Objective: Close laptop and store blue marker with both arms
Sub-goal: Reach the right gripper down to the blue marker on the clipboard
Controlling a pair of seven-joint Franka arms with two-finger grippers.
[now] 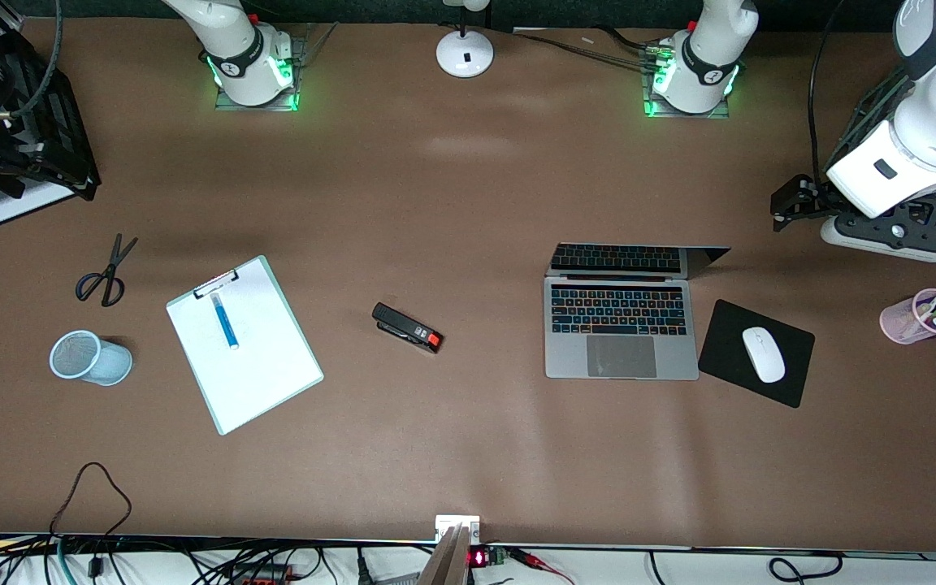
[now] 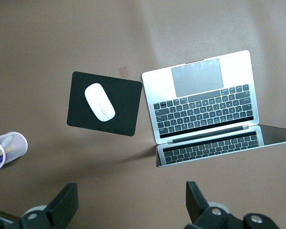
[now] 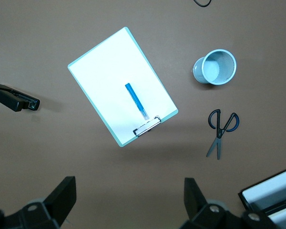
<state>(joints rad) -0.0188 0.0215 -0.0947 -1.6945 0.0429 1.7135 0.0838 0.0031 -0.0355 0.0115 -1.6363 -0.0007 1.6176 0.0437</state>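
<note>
The laptop (image 1: 621, 325) stands open on the table toward the left arm's end, with its lid up on the robots' side; it also shows in the left wrist view (image 2: 205, 102). The blue marker (image 1: 224, 321) lies on a white clipboard (image 1: 261, 366) toward the right arm's end, also in the right wrist view (image 3: 135, 100). My left gripper (image 1: 781, 210) is open and empty, high over bare table between the laptop and the left arm's end (image 2: 131, 188). My right gripper (image 3: 128, 186) is open and empty, high over bare table on the robots' side of the clipboard (image 3: 100, 62).
A white mouse (image 1: 763, 353) sits on a black mouse pad (image 1: 728, 325) beside the laptop. A pink cup of markers (image 1: 920, 317) stands at the left arm's end. A stapler (image 1: 407, 327), scissors (image 1: 106, 272), a pale blue mesh cup (image 1: 90, 357) and a black tray (image 1: 37, 122) are there too.
</note>
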